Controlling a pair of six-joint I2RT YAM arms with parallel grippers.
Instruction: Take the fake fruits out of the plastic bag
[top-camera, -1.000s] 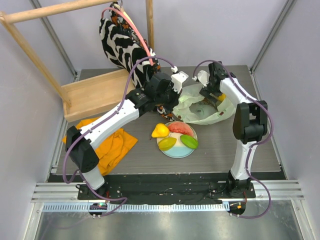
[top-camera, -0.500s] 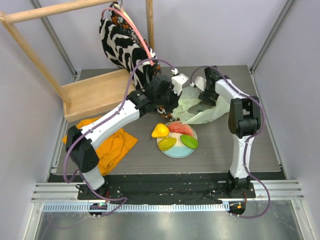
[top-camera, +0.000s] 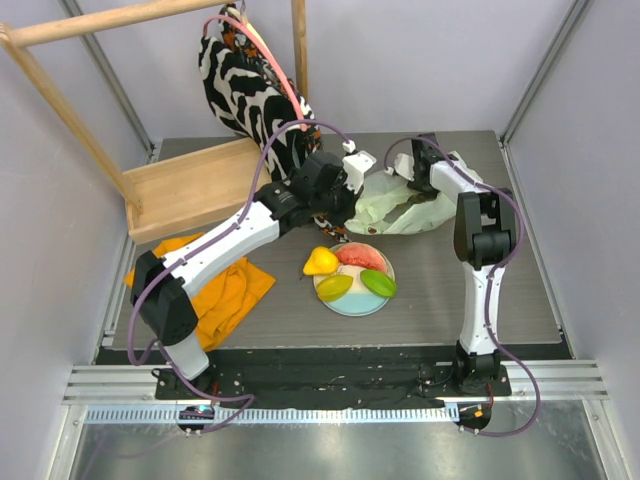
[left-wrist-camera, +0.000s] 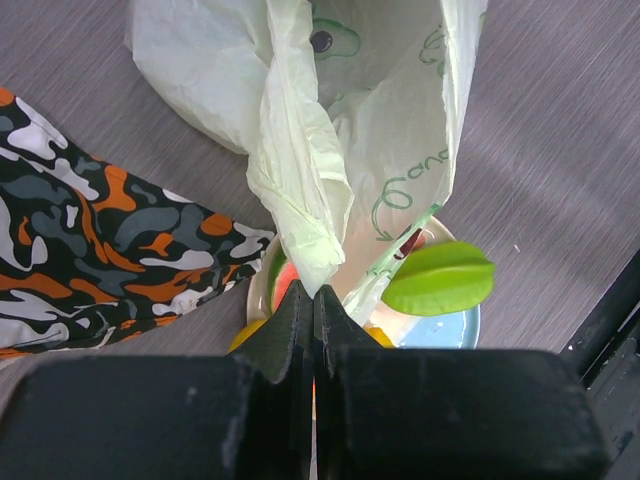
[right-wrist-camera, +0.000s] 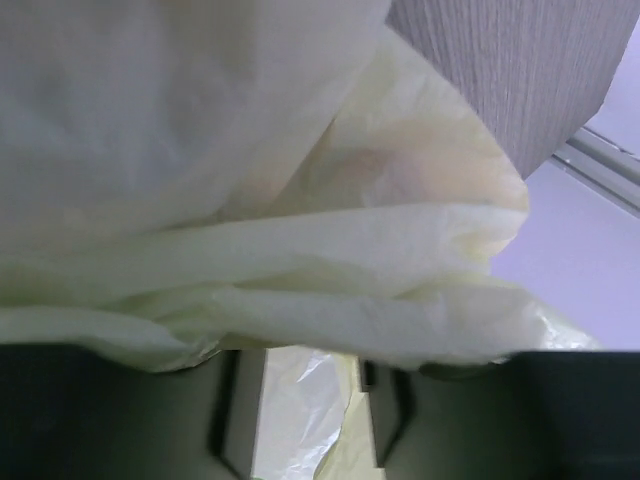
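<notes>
The pale-green plastic bag (top-camera: 400, 208) lies crumpled behind the plate (top-camera: 352, 303). My left gripper (top-camera: 345, 197) is shut on a fold of the plastic bag (left-wrist-camera: 300, 150) at its near-left edge, pinching the film at the jaw tips (left-wrist-camera: 316, 292). My right gripper (top-camera: 410, 182) sits at the bag's far side. In the right wrist view the plastic bag (right-wrist-camera: 300, 200) drapes over everything, and the right gripper (right-wrist-camera: 300, 405) has its fingers apart with loose film between them. On the plate lie fake fruits: a yellow pear (top-camera: 320, 262), a watermelon slice (top-camera: 362, 256), a yellow-green oval (top-camera: 334, 286) and a green oval (top-camera: 378, 283). Something brownish inside the bag shows.
A zebra-patterned cloth bag (top-camera: 235, 80) hangs from a wooden rack (top-camera: 190, 190) at the back left. An orange cloth (top-camera: 225, 290) lies at the left. A camouflage-patterned cloth (left-wrist-camera: 100, 230) lies under my left wrist. A black edge (left-wrist-camera: 610, 320) shows at the right.
My right gripper has moved down onto the bag's far edge. The bag has flattened and drawn in. The left gripper keeps its pinch, barely shifted.
</notes>
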